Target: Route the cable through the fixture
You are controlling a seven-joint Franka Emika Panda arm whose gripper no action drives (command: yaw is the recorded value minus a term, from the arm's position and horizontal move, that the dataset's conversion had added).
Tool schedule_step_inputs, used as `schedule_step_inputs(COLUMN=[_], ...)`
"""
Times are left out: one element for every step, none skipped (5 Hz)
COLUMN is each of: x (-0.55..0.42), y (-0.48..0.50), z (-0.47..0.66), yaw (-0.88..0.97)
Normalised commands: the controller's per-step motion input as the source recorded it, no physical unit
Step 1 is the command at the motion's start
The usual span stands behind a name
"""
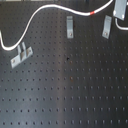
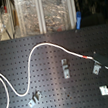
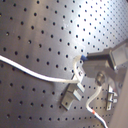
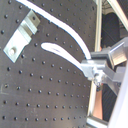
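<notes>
1. Black perforated board (image 1: 70,90) fills my first exterior view. I see the white cable (image 1: 45,10) arch across the top, dropping toward the first exterior view's left edge, with its red band (image 1: 91,11) near the upper right. Three grey metal brackets stand on the board: one at the left (image 1: 21,55), one near the middle (image 1: 70,26), one further right (image 1: 107,26). The cable passes above the middle and right brackets without touching them, as far as I can judge. A grey piece of the gripper (image 1: 121,7) shows in the top right corner; I cannot tell from here how the jaws stand.

2. In the second exterior view the cable (image 2: 43,45) rises from the left side of the board, humps over the middle and slopes down toward the second exterior view's right, where the red band (image 2: 87,57) sits just before the dark gripper (image 2: 100,59). I take the cable to be held there, but the picture is too blurred for me to be sure. The middle bracket (image 2: 66,68) lies below the cable, apart from it; another bracket (image 2: 35,99) sits low on the left.

3. In the first wrist view the cable (image 3: 35,72) runs across the board past a bracket (image 3: 74,95) without touching it. A second stretch shows nearby.

4. In the second wrist view the metal fingers (image 4: 92,67) are narrowly closed on the cable (image 4: 62,52), which loops away past one bracket (image 4: 21,36).
</notes>
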Motion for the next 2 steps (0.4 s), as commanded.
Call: schedule_step_inputs(x=[-0.019,-0.114], y=[-0.029,-0.174], z=[0.03,0.33], yaw=[0.00,0.00])
